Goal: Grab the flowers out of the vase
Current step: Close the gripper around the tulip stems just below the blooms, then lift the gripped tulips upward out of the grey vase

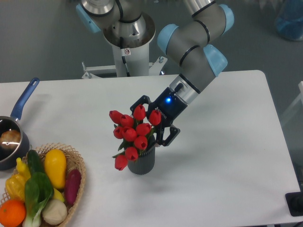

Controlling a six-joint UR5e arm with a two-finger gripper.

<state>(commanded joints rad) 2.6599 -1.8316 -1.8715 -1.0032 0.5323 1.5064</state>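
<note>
The red tulip flowers (131, 134) stand in the small dark grey ribbed vase (141, 163) near the middle of the white table (222, 156). Their buds spread wider than the vase mouth, and one bud droops to the lower left. My gripper (147, 124) comes in from the upper right, with a blue light on its wrist. Its two black fingers are spread wide, one by the upper-left buds and one at the lower right by the vase rim. The bunch sits between or just in front of them. I cannot tell whether the fingers touch the stems.
A dark saucepan (8, 144) with a blue handle sits at the left edge. A wicker basket (78, 171) of vegetables stands at the front left. The robot base (127, 42) is behind the table's far edge.
</note>
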